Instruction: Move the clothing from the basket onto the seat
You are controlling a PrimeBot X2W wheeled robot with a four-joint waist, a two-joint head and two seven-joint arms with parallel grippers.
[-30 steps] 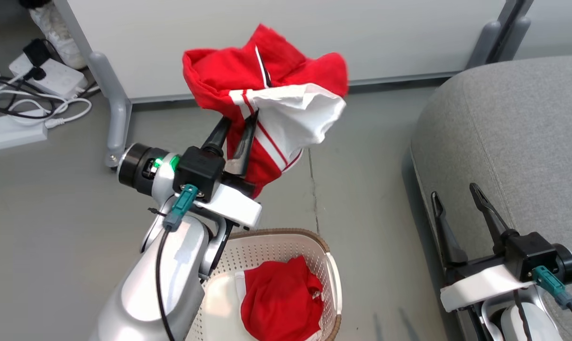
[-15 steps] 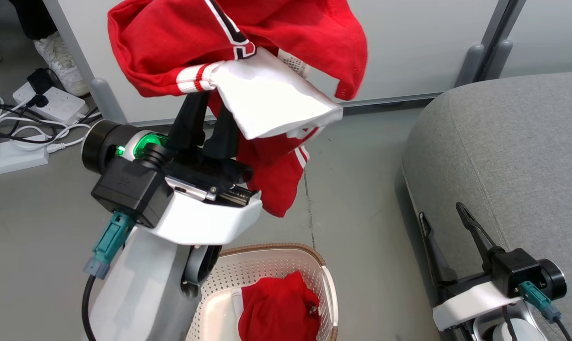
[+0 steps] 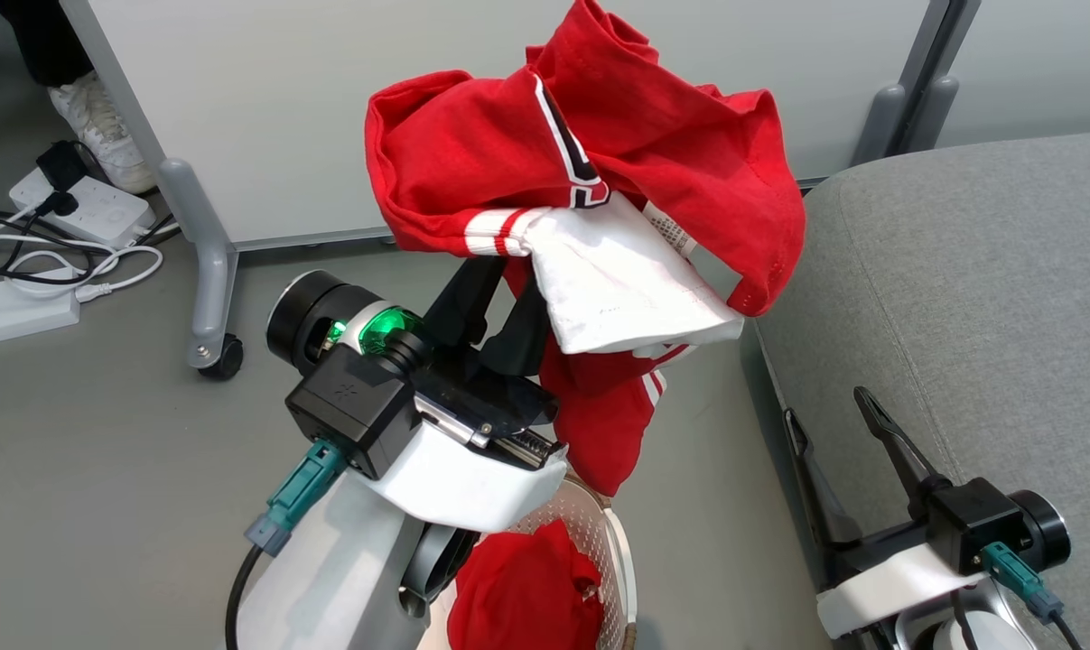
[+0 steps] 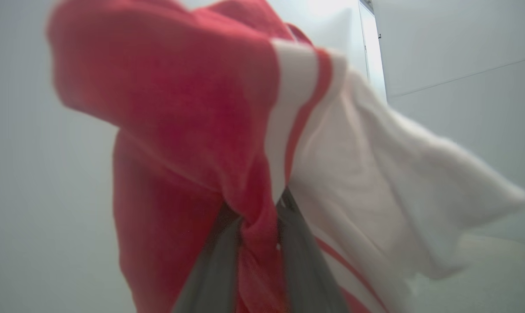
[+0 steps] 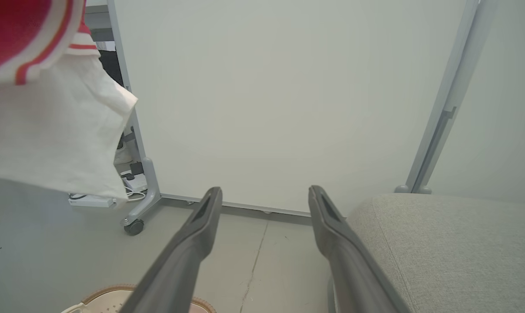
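While the left gripper point(image 3: 499, 293) held a red-and-white garment point(image 3: 617, 153) aloft above the basket point(image 3: 615, 551), its two dark fingers point(image 4: 210, 269) were pinched together on a twisted fold of the red cloth (the left wrist view showed the fabric bunched between them, blurred at close range). The garment hung over the grey floor point(image 3: 102, 451), its white panel and striped trim drooping on the side toward the seat point(image 3: 960, 298), and its red edge was near the cushion's rounded corner. A second red garment point(image 3: 526, 587) lay in the cream, brown-rimmed basket at the bottom of the head view, partly hidden by the left arm. The right gripper point(image 3: 824, 406) was low beside the seat's front edge, its fingers spread wide and holding nothing; the right wrist view showed bare floor between them. Behind stood a white panel point(image 3: 418, 108) on a castor leg point(image 3: 209, 298), with a power strip point(image 3: 84, 203), cables and a white shoe point(image 3: 93, 135) at the far left.
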